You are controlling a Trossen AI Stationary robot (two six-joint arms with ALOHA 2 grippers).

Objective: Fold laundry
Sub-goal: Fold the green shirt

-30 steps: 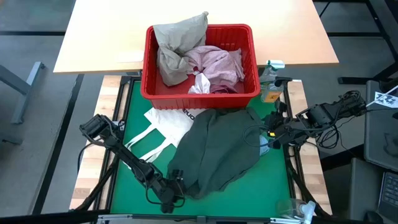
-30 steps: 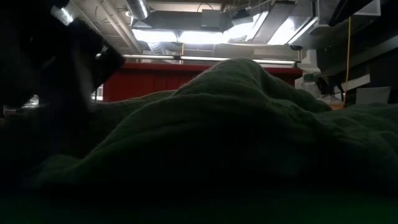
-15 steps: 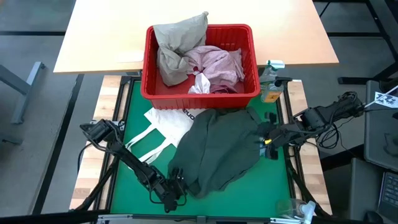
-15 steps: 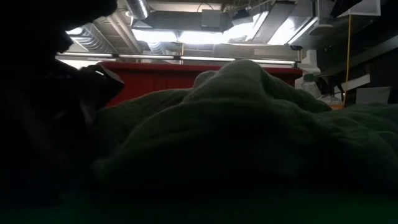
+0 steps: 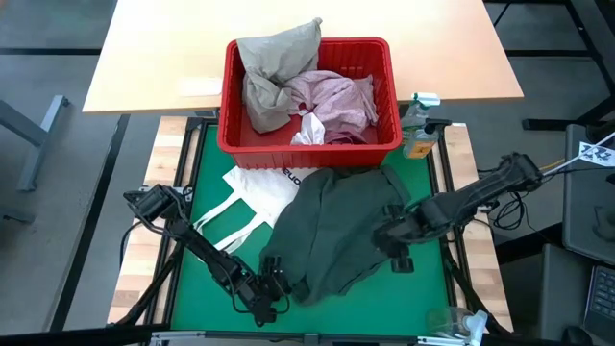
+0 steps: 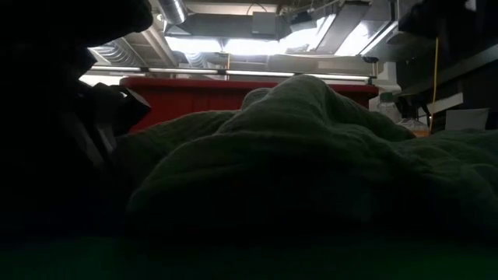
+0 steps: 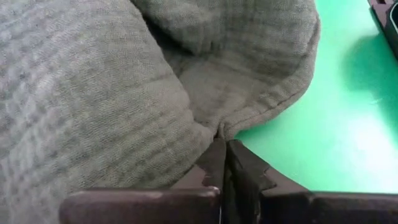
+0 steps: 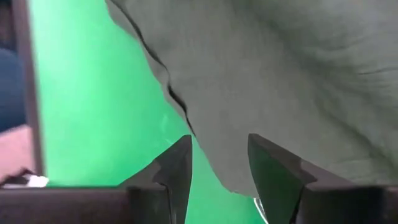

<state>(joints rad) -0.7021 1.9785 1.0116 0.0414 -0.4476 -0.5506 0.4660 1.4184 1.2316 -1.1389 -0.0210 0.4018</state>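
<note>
Big dark grey-green soft cloth garment (image 5: pixel 336 235) lying crumpled across the green mat of the counter (image 5: pixel 202 173), just in front of the red plastic slotted basket (image 5: pixel 307 146) and overlapping the white tote bag with black lettering and loop handles (image 5: pixel 252 192). Left gripper (image 5: pixel 274 286) down at the garment's near left corner, fingers pressed together and pinching the hem right there; in the left wrist view, the cloth edge (image 7: pixel 249 121) running straight into the closed fingertips (image 7: pixel 222 149), with bare green mat off to the side. Right gripper (image 5: pixel 392 238) over on the garment's right edge, fingers spread with a clear gap, not clamped on anything; in the right wrist view, the cloth's wavy edge (image 8: pixel 180 102) lying just beyond the two dark fingers (image 8: pixel 177 165), part of the fabric showing in the gap between them, but touching or not, can't tell. Rest of the laundry heaped in the basket: a beige-khaki crumpled garment (image 5: pixel 269 67) spilling over the back rim, a mottled pink one (image 5: pixel 336 96) beside it, a small white piece (image 5: pixel 309 130) at the front. Spray bottle (image 5: pixel 418 120) standing just right of the basket. Low view mostly filled by the dark grey-green heap (image 6: pixel 311 155), basket wall (image 6: pixel 194 97) red behind it.
</note>
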